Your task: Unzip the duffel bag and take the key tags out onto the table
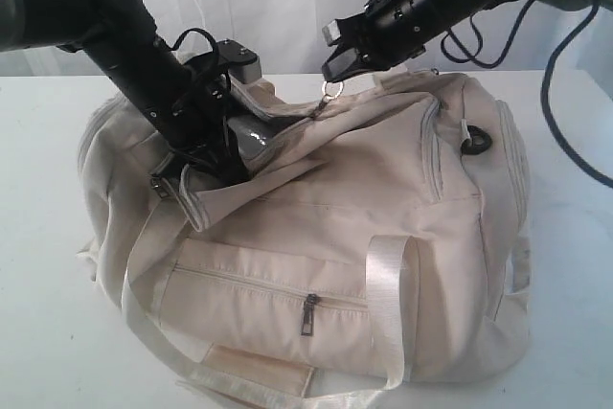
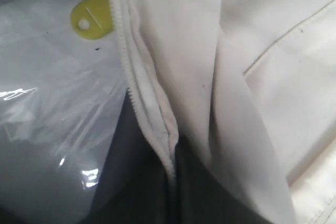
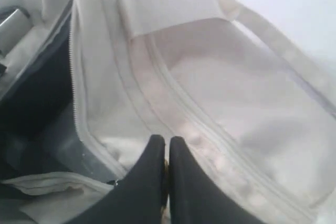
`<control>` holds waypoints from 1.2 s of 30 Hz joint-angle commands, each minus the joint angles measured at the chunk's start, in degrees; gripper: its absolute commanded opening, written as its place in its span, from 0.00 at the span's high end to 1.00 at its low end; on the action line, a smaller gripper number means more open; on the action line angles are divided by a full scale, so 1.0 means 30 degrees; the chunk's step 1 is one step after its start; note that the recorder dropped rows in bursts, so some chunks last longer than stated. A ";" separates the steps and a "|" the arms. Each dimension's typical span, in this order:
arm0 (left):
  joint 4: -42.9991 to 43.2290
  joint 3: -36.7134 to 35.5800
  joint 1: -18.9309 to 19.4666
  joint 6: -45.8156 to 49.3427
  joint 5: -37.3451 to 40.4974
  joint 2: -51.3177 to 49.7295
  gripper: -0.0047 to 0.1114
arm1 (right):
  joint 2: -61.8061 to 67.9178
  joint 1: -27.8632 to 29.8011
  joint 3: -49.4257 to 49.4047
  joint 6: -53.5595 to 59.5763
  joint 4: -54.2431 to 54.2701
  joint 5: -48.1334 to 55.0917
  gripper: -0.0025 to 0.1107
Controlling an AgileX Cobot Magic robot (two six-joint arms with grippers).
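Observation:
The cream duffel bag (image 1: 383, 227) lies on the white table (image 1: 38, 332), its top zipper partly open on the left. My left gripper (image 1: 196, 177) is shut on the fabric edge of that opening, pinching the zipper tape (image 2: 157, 140) between its dark fingers (image 2: 136, 192). My right gripper (image 1: 332, 66) hangs above the bag's top, shut on the metal ring zipper pull (image 1: 330, 92); its fingertips (image 3: 155, 145) press together with a brassy sliver between them. One yellow key tag (image 2: 93, 20) lies inside the bag on shiny clear plastic. The other key tags are hidden.
A webbing handle (image 1: 388, 304) loops over the bag's front, around and below a shut front pocket zipper (image 1: 308, 313). Black cables (image 1: 565, 131) from the right arm hang beside the bag's right end. White table shows around the bag on all sides.

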State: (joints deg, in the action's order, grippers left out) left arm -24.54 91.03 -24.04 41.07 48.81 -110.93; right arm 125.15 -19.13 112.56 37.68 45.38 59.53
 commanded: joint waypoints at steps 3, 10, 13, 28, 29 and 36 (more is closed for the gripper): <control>0.0057 -0.0179 0.0002 -0.0181 0.1073 0.0063 0.96 | -0.0260 0.1281 -0.0027 -0.0146 -0.0419 -0.0299 0.98; 0.0057 -0.0179 0.0002 -0.0181 0.1073 0.0244 0.96 | -0.0309 0.2475 -0.0027 -0.0188 -0.0588 0.0333 0.98; 0.0057 -0.0179 0.0002 -0.0181 0.0904 0.0685 0.96 | -0.0569 0.2995 -0.0027 -0.0188 -0.0562 0.0406 0.98; 0.2161 -0.0139 0.0002 -0.1809 -0.0787 0.2730 0.96 | -0.2435 0.5235 -0.0027 -0.0217 -0.1574 0.3056 0.98; 0.2361 -0.0063 0.0002 -0.2007 -0.0844 0.2781 0.96 | -0.2463 0.5289 -0.0027 -0.0217 -0.1574 0.3273 0.98; 0.3015 0.0796 0.0002 -0.2653 -0.0938 0.3113 0.96 | -0.2850 0.5670 -0.0505 -0.0549 -0.1658 0.3477 0.98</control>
State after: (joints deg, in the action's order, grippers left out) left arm -16.98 92.74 -24.04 34.10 44.46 -102.53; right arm 118.07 -3.05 112.33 36.63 41.85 70.21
